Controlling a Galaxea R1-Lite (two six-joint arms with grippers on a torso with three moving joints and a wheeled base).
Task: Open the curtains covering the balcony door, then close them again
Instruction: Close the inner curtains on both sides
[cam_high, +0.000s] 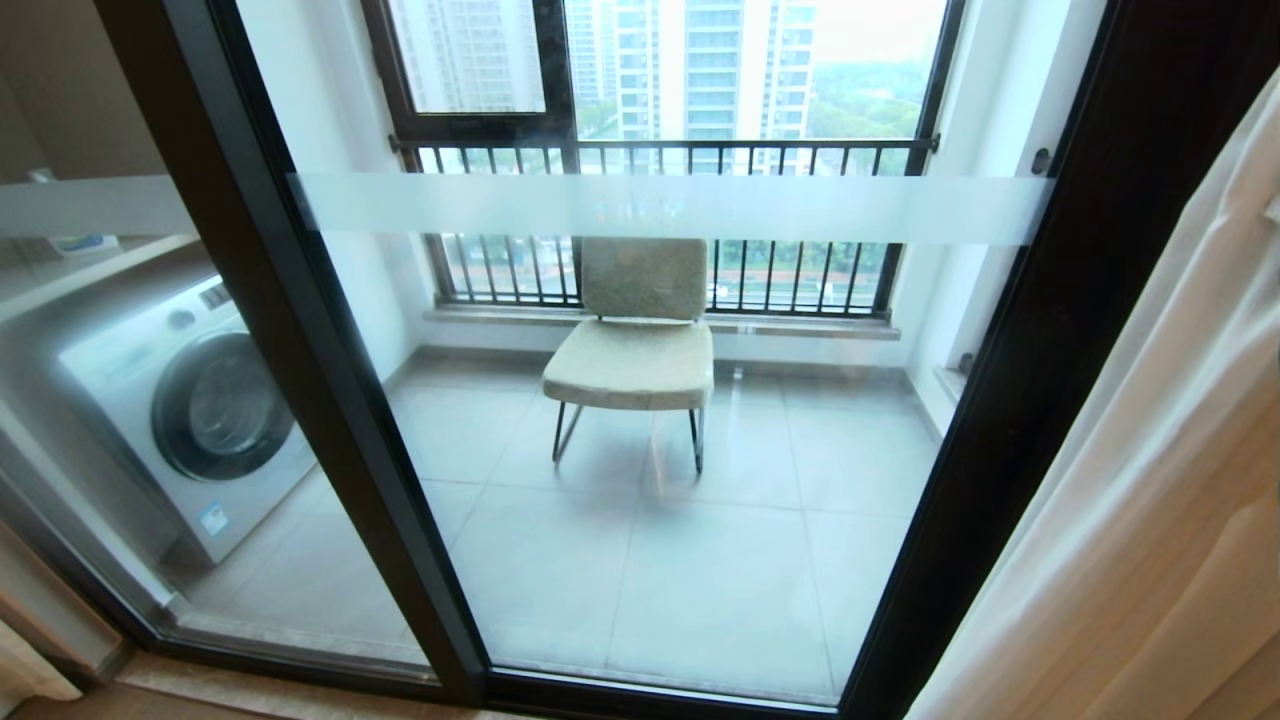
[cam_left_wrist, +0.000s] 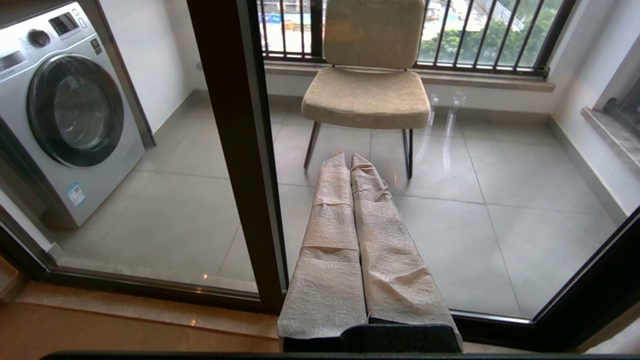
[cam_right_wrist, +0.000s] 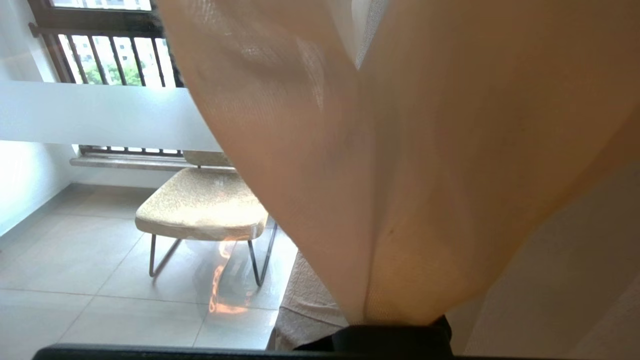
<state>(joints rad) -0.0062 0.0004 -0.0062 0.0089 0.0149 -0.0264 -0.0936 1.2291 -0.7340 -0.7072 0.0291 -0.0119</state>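
The balcony door (cam_high: 330, 400) stands uncovered, clear glass in dark frames with a frosted band (cam_high: 660, 208) across it. The beige curtains (cam_high: 1150, 500) hang bunched at the right edge of the head view. Up close, curtain cloth (cam_right_wrist: 425, 150) fills most of the right wrist view and gathers into a crease at my right gripper (cam_right_wrist: 357, 300), which is shut on it. Only one taped finger (cam_right_wrist: 300, 300) shows beside the cloth. My left gripper (cam_left_wrist: 348, 157) is shut and empty, its taped fingers pointing at the door glass (cam_left_wrist: 500, 225). Neither gripper shows in the head view.
Behind the glass a beige chair (cam_high: 635, 340) stands on the tiled balcony floor, with a white washing machine (cam_high: 190, 400) to the left. A dark-framed window with black railing bars (cam_high: 660, 150) is at the back. A wooden sill (cam_left_wrist: 125, 320) runs along the door's foot.
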